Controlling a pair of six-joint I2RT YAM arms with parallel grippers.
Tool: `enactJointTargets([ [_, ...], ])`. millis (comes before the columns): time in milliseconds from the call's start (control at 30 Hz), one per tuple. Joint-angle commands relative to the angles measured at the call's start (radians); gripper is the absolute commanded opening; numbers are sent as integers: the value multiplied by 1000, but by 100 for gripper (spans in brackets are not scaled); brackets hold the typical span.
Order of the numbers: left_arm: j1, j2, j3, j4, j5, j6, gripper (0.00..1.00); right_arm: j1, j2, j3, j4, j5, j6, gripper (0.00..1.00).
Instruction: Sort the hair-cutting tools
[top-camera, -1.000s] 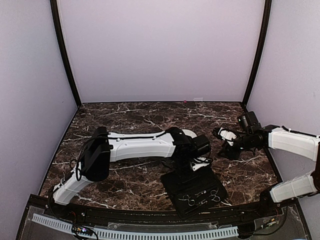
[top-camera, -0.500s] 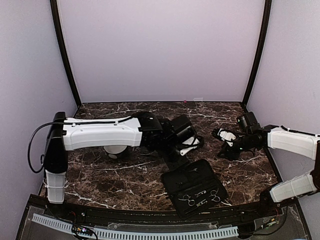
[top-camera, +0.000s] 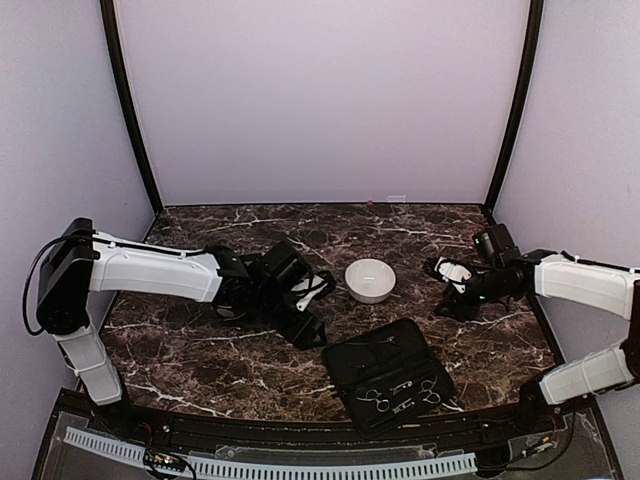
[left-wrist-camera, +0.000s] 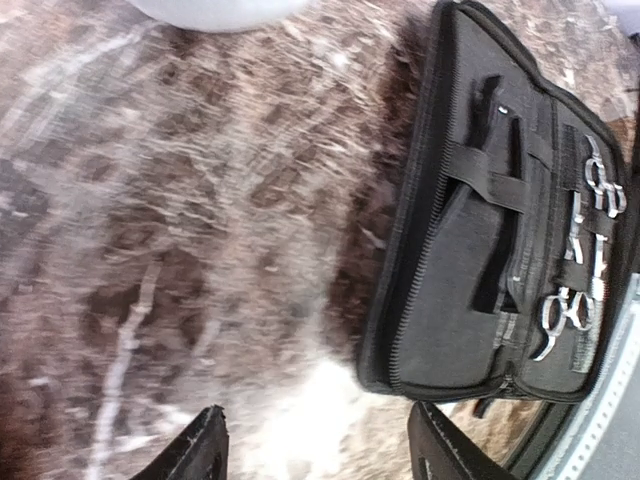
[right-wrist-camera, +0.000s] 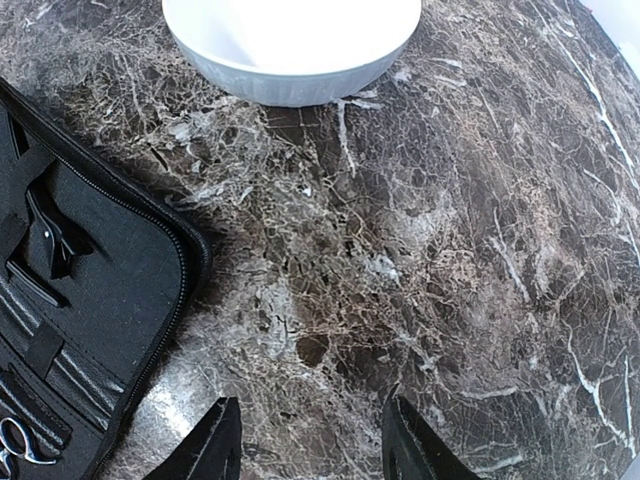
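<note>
The left hand (left-wrist-camera: 320, 452) and right hand (right-wrist-camera: 312, 448) are being held open and empty. The scissors (left-wrist-camera: 560, 320) are being kept strapped in the case (top-camera: 362, 362) at the near edge of the counter (top-camera: 200, 352)

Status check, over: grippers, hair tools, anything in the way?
Left gripper open, empty. Right gripper open, empty. Scissors strapped in the open case, none visible in the white bowl. Nothing over the case.
</note>
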Motion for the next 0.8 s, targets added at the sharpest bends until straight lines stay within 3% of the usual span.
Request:
enactJointTargets([
  [0,34,-68,-82,195,129,-128,63,7,10,32,-10,-11,-10,48],
  [133,64,-44,-110,276,227,-170,62,8,5,27,-4,-13,-11,48],
  [533,65,105,2,218,274,-78,54,7,-5,24,-9,-3,-15,48],
  [767,63,143,22,203,293,-32,44,8,5,25,-9,-3,-16,48],
])
